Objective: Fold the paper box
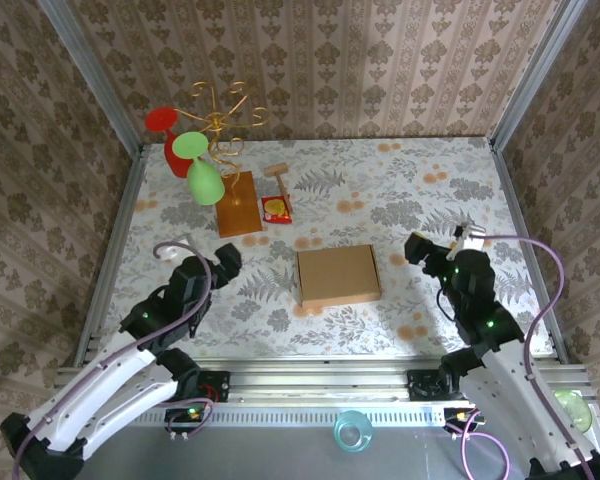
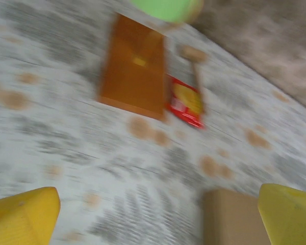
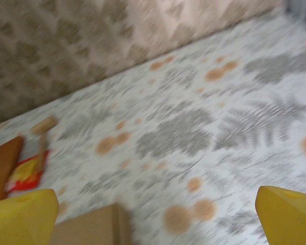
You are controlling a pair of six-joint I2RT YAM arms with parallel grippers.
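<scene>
Top external, paper box [image 1: 338, 276], packet [image 1: 276, 209] print unreadable

I'm looking at beige damask-papered walls [image 1: 360, 60] closing in three sides, metal corner posts [image 1: 92, 80] running up them, and the desk [image 1: 420, 180] showing grey ferns and orange spots under even light.

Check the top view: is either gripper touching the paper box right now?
No: the paper box lies alone, with a clear gap to the left gripper on one side and the right gripper on the other.
</scene>
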